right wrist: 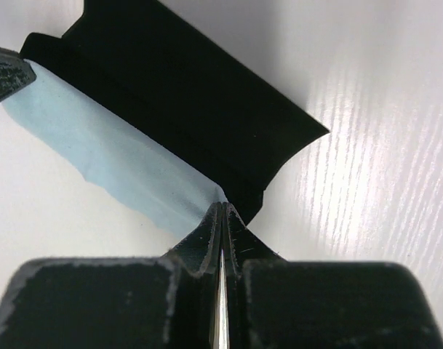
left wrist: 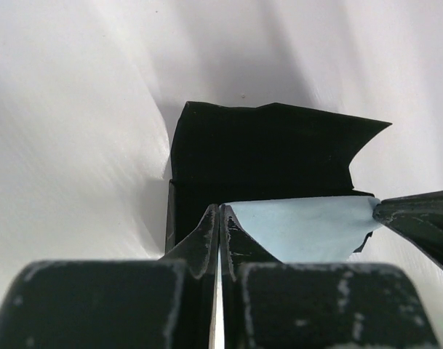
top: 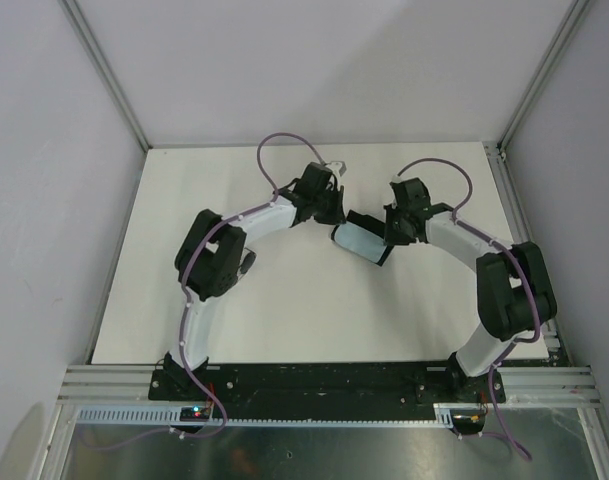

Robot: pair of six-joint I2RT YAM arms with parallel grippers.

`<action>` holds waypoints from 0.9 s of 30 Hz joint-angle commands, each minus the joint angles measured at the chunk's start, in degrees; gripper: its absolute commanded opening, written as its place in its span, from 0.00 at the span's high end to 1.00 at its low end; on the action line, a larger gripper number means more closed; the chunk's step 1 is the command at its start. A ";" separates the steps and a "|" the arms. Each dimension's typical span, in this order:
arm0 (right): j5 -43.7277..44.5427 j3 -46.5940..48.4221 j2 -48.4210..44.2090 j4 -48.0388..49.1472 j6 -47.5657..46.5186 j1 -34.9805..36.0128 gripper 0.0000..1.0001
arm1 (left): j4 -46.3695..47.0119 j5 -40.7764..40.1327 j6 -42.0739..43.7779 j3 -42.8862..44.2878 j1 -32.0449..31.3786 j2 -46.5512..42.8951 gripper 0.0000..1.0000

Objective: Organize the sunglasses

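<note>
The black case [left wrist: 257, 156] lies open on the table with its flap spread out behind it. A light blue cloth [left wrist: 301, 229] stretches across the case mouth. My left gripper [left wrist: 221, 209] is shut on one corner of the cloth. My right gripper [right wrist: 222, 206] is shut on the opposite corner of the cloth [right wrist: 112, 156], beside the case [right wrist: 192, 94]. From above, both grippers, left [top: 334, 226] and right [top: 389, 248], meet over the cloth [top: 361, 243] at mid-table. The sunglasses show partly in the top view, beside the left arm.
The white table [top: 284, 310] is bounded by aluminium rails at the back and sides [top: 499, 160]. One finger of the right gripper [left wrist: 417, 218] shows at the right edge of the left wrist view.
</note>
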 commanded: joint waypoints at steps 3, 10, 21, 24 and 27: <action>-0.06 2.91 1.57 -0.60 0.41 -1.88 1.00 | 0.98 1.89 1.76 4.71 0.35 2.50 1.00; 0.19 3.90 4.19 -0.30 0.59 -2.18 1.00 | 0.96 2.28 1.88 6.09 0.42 4.60 1.00; 2.85 6.18 7.05 -0.39 0.69 -2.42 1.00 | 0.99 2.85 2.19 8.49 0.84 7.12 1.00; 3.39 6.55 7.73 -0.46 0.71 -2.54 1.00 | 1.01 2.96 2.18 8.99 0.87 7.65 1.00; 3.90 6.88 8.39 -0.50 0.77 -2.72 1.00 | 0.98 3.08 2.10 9.39 0.94 8.16 1.00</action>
